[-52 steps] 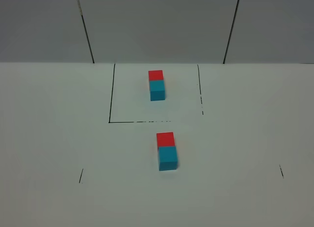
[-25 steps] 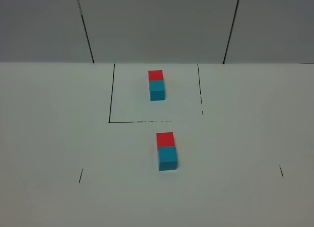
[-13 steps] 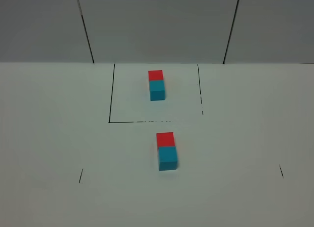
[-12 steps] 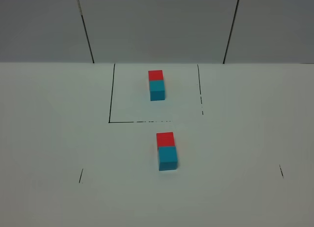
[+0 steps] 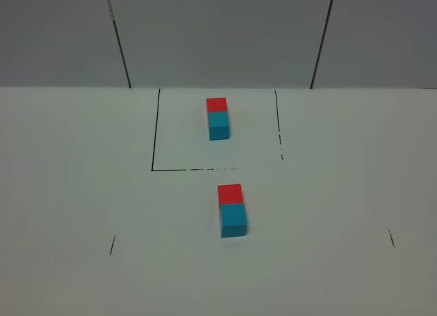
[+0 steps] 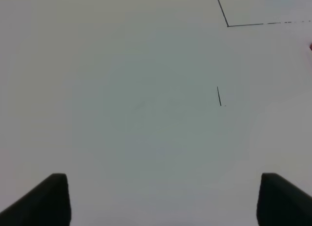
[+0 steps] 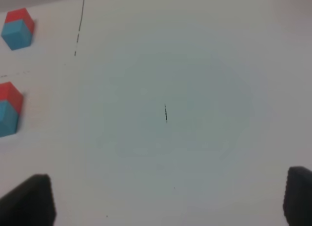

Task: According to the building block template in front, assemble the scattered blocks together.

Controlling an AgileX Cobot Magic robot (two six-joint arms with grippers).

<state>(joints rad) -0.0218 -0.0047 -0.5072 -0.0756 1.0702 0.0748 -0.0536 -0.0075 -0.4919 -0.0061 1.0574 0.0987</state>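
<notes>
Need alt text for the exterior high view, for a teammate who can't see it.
Two red-and-cyan block pairs sit on a white table: the template inside a black-outlined square, and nearer the camera a red cube touching a cyan cube. No arms are visible.

I see the building block template [image 5: 218, 118], red joined to cyan, at upper center; below it the scattered blocks [image 5: 232, 210], red touching cyan, lie at center.
</notes>
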